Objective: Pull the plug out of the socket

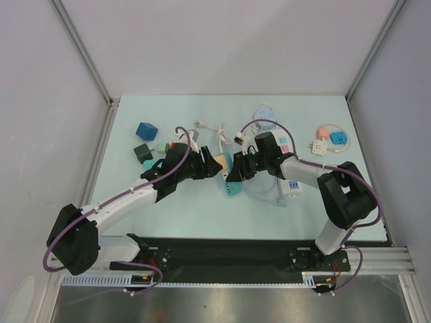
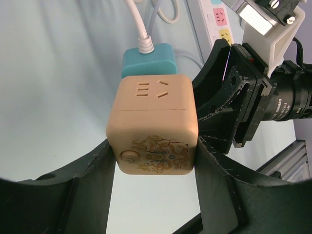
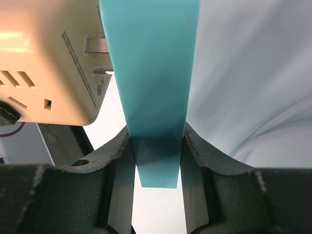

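Two arms reach in from the near edge and meet near the middle of the pale blue-green bench [image 1: 202,215]. The left pincer [image 2: 153,163] stands partly open, its black fingers clamped on the two flanks of a beige rounded plastic cube plug [image 2: 153,124] with a gold dragon pattern on its near face. The right pincer [image 3: 157,146] is drawn in narrower, its fingers pressed flat against both sides of a teal plastic socket [image 3: 151,73].

The socket sits at the cube's far face. The right wrist view shows a thin gap between the two, bridged by metal prongs [image 3: 95,45], so the plug is not yet free. A white round cable [image 2: 140,24] leaves the socket's far end.

Beyond lies a white power strip with coloured sockets [image 2: 219,17]. Farther left rest a dark green block [image 1: 142,153] and a blue block [image 1: 146,130]. At the far right is a white adapter with an orange cord [image 1: 319,147].
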Controlling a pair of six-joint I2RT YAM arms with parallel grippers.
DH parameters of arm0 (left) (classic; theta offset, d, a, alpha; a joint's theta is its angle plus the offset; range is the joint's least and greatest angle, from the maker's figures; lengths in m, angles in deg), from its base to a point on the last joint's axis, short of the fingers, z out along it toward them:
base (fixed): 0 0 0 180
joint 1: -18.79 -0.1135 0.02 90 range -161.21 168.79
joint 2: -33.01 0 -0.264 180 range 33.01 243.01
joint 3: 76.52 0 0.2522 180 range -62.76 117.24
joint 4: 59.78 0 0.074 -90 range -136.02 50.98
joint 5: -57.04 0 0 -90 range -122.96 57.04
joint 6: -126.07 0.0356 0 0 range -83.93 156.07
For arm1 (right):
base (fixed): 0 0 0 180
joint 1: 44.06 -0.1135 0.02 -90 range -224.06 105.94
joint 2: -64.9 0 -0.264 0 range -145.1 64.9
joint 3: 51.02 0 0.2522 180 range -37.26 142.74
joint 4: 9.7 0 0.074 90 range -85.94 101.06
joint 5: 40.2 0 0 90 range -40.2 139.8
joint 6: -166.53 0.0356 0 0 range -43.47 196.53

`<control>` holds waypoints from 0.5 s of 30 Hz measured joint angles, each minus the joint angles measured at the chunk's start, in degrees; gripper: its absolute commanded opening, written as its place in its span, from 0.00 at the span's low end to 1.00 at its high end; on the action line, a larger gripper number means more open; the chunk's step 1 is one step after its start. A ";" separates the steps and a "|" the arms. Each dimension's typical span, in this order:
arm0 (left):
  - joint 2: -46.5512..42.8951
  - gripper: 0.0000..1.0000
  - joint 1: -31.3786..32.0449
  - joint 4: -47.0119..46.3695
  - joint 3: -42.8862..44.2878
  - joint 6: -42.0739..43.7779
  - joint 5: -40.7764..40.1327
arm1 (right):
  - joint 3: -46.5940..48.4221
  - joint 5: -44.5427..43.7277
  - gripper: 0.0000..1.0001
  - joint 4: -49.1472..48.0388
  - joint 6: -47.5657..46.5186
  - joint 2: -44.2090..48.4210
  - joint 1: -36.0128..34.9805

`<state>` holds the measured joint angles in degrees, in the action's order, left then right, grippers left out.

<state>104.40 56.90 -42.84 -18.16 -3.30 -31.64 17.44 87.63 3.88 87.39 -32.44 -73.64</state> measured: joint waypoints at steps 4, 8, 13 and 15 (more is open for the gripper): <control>1.27 0.00 -0.17 0.44 1.16 0.90 1.66 | 0.00 0.70 0.00 0.52 -0.11 0.00 0.66; 2.73 0.00 -0.28 2.03 3.58 2.27 2.69 | 0.00 2.01 0.00 0.63 -0.20 0.00 1.64; 5.95 0.00 -0.37 5.05 7.82 4.79 4.68 | 0.00 3.41 0.00 0.92 -0.26 0.00 3.15; 6.64 0.00 -0.33 5.55 8.76 5.46 5.03 | 0.00 3.91 0.00 0.92 -0.26 0.00 3.78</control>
<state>111.05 56.57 -37.28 -9.40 2.16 -26.61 17.44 91.54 4.79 87.12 -32.44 -69.86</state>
